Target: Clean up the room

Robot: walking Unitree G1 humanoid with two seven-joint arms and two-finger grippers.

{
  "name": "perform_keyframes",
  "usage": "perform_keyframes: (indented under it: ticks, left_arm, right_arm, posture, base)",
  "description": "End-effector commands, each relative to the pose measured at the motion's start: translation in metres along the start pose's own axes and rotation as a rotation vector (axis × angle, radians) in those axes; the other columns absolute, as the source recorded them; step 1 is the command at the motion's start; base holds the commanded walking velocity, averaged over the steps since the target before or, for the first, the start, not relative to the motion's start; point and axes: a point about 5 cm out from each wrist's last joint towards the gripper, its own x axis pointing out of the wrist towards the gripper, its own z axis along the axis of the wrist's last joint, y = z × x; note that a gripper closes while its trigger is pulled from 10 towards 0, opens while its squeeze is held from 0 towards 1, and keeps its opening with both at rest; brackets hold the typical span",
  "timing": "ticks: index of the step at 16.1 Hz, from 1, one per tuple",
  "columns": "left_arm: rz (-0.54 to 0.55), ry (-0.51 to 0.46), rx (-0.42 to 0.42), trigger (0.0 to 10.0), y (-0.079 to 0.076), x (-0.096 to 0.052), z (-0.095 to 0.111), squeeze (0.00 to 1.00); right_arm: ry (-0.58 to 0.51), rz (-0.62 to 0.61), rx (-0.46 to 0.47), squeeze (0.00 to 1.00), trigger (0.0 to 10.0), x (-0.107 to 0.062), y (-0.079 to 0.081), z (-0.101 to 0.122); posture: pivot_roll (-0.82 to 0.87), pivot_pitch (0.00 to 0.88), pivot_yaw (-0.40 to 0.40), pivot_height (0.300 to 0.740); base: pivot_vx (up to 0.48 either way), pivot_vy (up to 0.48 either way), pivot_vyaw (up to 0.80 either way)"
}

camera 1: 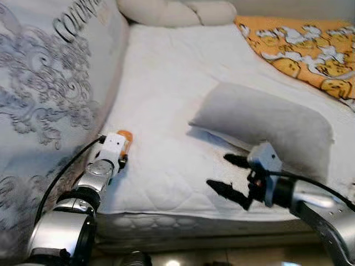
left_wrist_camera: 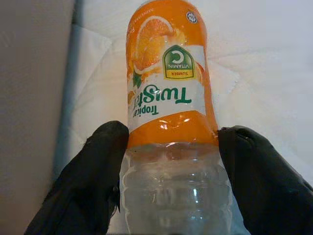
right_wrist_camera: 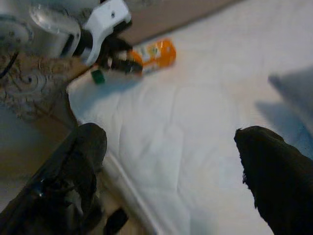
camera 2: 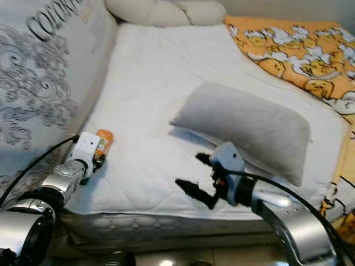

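- Left eye view: a bed with a white quilted mattress [camera 1: 166, 111] takes up the middle of the frame, with a grey patterned upright panel [camera 1: 44, 94] along the left edge.
- The left pincer [camera 1: 123, 156] sits at the lower left of the frame, at the mattress's left edge, closed on an orange juice bottle [camera 1: 124, 141] held above the mattress.
- In the left wrist view the bottle [left_wrist_camera: 168, 98] lies between the 2 black fingers [left_wrist_camera: 98, 171], which press its clear ribbed part from either side; the orange label reads "Tropicana Twister" and "Vitamin C".
- A grey pillow [camera 1: 266, 122] lies at the centre right of the left eye view, on the mattress.
- The right pincer [camera 1: 230, 174] hovers at the lower right of the frame, just in front of the pillow's near edge, with its 2 fingers spread apart and nothing between them.
- The right wrist view looks across the mattress towards the bottle [right_wrist_camera: 156, 55] and the left pincer's white housing, at the upper left of that frame; the bottle's green cap shows just beside the housing.
- An orange patterned blanket [camera 1: 305, 44] covers the upper right corner, and a cream cushion [camera 1: 172, 11] lies along the top edge.
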Motion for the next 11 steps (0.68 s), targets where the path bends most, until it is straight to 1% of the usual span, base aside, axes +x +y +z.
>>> perform_keyframes:
  ticks: [1, 4, 6, 7, 8, 9, 10, 11]
  left_arm:
    - [0.041, 0.029, 0.014, 10.0, 0.005, 0.0, -0.004, 0.0]
    - [0.077, 0.078, -0.003, 10.0, 0.01, -0.002, -0.014, 0.0]
    - [0.042, 0.076, -0.038, 10.0, 0.009, -0.002, -0.015, 0.0]
    - [0.023, 0.07, -0.047, 10.0, 0.008, -0.002, -0.014, 0.0]
    - [0.001, 0.065, -0.06, 8.3, 0.007, -0.001, -0.013, 0.0]
    - [-0.001, 0.066, -0.058, 6.1, 0.007, -0.002, -0.014, 0.0]
    - [-0.006, 0.064, -0.053, 1.4, 0.008, -0.002, -0.014, 0.0]
    - [-0.016, 0.066, -0.04, 0.0, 0.008, -0.002, -0.014, 0.0]
  right_arm:
    - [0.002, -0.002, -0.008, 1.0, 10.0, -0.006, 0.001, 0.004]
    - [0.022, 0.049, 0.0, 1.0, 10.0, -0.011, 0.01, 0.006]
    - [0.052, 0.09, 0.022, 1.0, 10.0, -0.015, 0.017, 0.004]
    - [0.051, 0.108, 0.032, 0.94, 10.0, -0.015, 0.02, 0.004]
    - [0.047, 0.126, 0.028, 0.36, 10.0, -0.016, 0.022, 0.006]
    - [0.046, 0.13, 0.026, 0.0, 10.0, -0.016, 0.022, 0.006]
    - [0.043, 0.145, 0.025, 0.0, 10.0, -0.015, 0.022, 0.007]
    - [0.042, 0.165, 0.015, 0.0, 10.0, -0.014, 0.023, 0.007]
  posture:
    - [-0.21, 0.157, -0.022, 0.74]
    - [-0.23, 0.191, -0.034, 0.74]
    - [-0.24, 0.2, -0.032, 0.74]
    - [-0.23, 0.198, -0.03, 0.74]
    - [-0.23, 0.197, -0.029, 0.74]
    - [-0.22, 0.196, -0.029, 0.74]
    - [-0.21, 0.192, -0.027, 0.74]
    - [-0.2, 0.186, -0.025, 0.74]
  base:
    - [0.0, 0.0, 0.0]
    - [0.0, 0.0, 0.0]
    - [0.0, 0.0, 0.0]
    - [0.0, 0.0, 0.0]
    - [0.0, 0.0, 0.0]
    - [0.0, 0.0, 0.0]
    - [0.0, 0.0, 0.0]
    - [0.0, 0.0, 0.0]
